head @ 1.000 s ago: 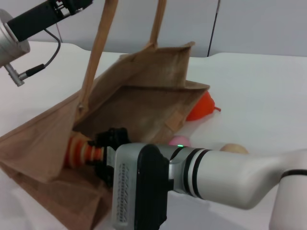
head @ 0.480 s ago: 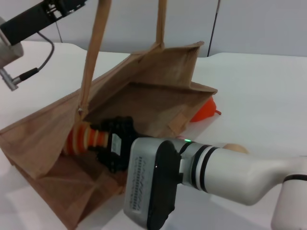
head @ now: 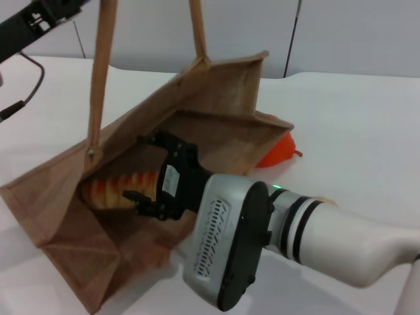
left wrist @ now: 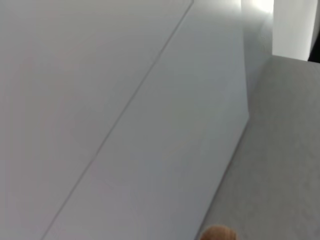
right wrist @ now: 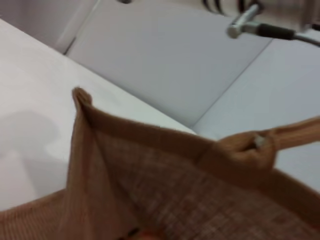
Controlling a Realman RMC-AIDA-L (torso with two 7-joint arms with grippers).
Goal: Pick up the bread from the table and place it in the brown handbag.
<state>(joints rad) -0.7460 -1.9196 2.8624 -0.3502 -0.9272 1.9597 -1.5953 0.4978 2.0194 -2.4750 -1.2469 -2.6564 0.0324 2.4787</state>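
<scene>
The brown handbag lies tilted on the white table, mouth towards me, its two handles pulled up out of the picture at the top left. The bread, ridged orange and cream, lies inside the bag's mouth on the lower wall. My right gripper is inside the mouth at the bread's near end, jaws spread, the upper finger clear above the loaf. The right wrist view shows the bag's rim and a handle's base. My left arm is at the top left; its gripper is out of view.
A red-orange item lies on the table behind the bag's right corner. A pale beige bun peeks out behind my right forearm. The left wrist view shows a grey wall and a small round brown item at the bottom edge.
My right gripper has backed off to the right and risen a little. Its jaws stand wider and the bread now lies lengthwise on the bag's inner wall. The handles have shifted left.
</scene>
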